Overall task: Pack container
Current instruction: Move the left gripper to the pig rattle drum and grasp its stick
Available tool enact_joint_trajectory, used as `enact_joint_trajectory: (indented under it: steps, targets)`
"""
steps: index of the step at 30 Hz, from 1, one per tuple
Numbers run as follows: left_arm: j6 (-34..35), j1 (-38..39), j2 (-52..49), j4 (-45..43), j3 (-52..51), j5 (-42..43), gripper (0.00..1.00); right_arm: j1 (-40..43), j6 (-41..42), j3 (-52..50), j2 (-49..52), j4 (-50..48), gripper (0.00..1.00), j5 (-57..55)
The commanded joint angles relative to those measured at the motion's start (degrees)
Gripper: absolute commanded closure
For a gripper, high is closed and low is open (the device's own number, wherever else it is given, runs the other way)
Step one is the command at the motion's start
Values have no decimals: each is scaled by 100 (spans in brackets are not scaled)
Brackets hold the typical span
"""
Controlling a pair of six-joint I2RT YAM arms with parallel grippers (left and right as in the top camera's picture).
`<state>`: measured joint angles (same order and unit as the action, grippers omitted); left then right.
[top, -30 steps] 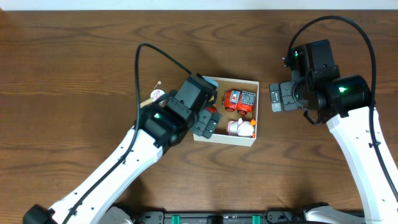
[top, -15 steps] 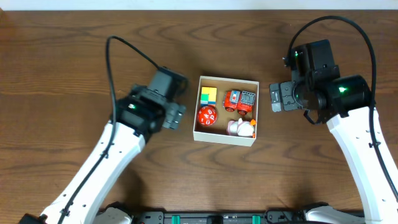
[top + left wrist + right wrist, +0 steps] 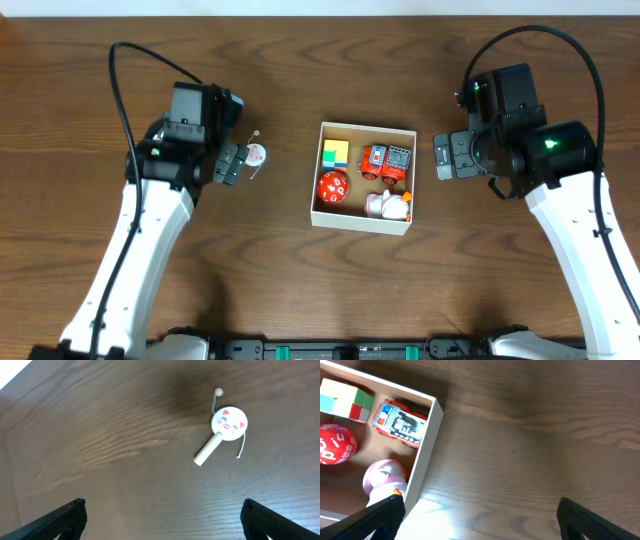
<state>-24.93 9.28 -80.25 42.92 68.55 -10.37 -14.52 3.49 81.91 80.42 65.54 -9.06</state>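
The container (image 3: 363, 225) is a square white box with a tan inside, in the middle of the table. It holds a colour cube (image 3: 335, 154), a red die ball (image 3: 332, 187), a red toy truck (image 3: 386, 162) and a pink figure (image 3: 388, 207). A small pink-faced rattle drum (image 3: 256, 155) lies on the table left of the box, also in the left wrist view (image 3: 227, 425). My left gripper (image 3: 228, 164) is open and empty just left of the drum. My right gripper (image 3: 447, 156) is open and empty right of the box, whose corner shows in the right wrist view (image 3: 427, 445).
The dark wooden table (image 3: 320, 290) extends around the box. The table's far edge runs along the top of the overhead view.
My left arm has pulled away from the box to the left, leaving the red die ball inside. It now hovers beside the rattle drum. The right arm has not moved.
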Motion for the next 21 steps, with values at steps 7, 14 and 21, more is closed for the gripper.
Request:
enact_joint_trajectory:
  steps: [7, 14, 21]
  targets:
    - [-1410, -387, -1287, -59, 50, 662, 2, 26, 74, 68, -48, 7, 1, -57]
    - [-2011, -505, -2175, -264, 50, 1279, 2, 26, 74, 68, -48, 7, 1, -57]
    - [-2033, -505, -2540, -664, 50, 1279, 2, 26, 74, 68, -48, 7, 1, -57]
